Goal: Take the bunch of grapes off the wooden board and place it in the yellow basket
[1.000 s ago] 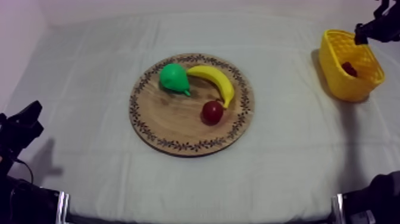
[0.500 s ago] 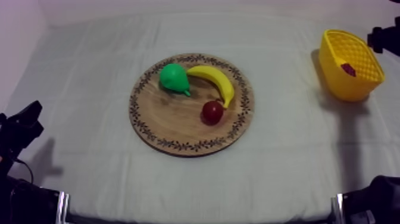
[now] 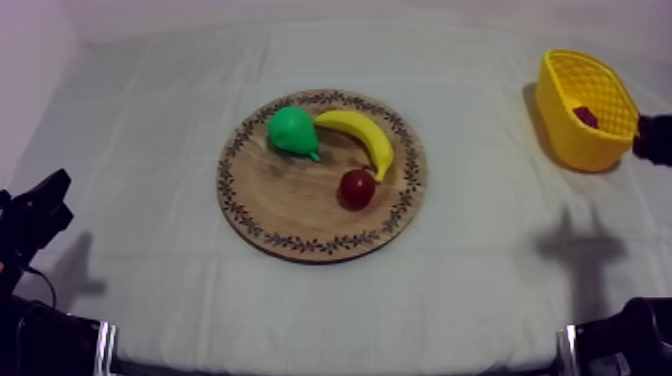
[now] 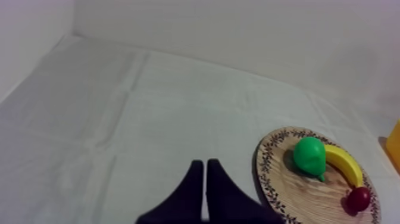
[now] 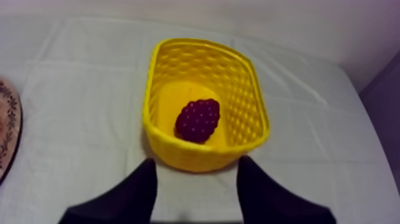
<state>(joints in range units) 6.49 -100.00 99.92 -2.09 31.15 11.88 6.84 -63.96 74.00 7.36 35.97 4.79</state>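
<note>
My right gripper (image 5: pixel 197 164) is hovering spread beside the basket (image 5: pixel 253 101) at the board's (image 3: pixel 300 215) two o'clock, grapes (image 5: pixel 197 120) lying inside, while my left gripper (image 4: pixel 205 168) is resting pressed together.

Our left gripper (image 4: pixel 205 162) has two matte black fingers (image 4: pixel 191 190), smooth and tapering to blunt tips. Our right gripper (image 5: pixel 197 161) has fingers (image 5: pixel 138 190) of the same plain black, broad at the root and rounded at the end. In the top view, our left arm (image 3: pixel 35 215) is an angular black shape at the lower left, with a pale silvery band (image 3: pixel 105 345) near its base. Our right arm (image 3: pixel 625 335), at the lower right, bears a like band.
</note>
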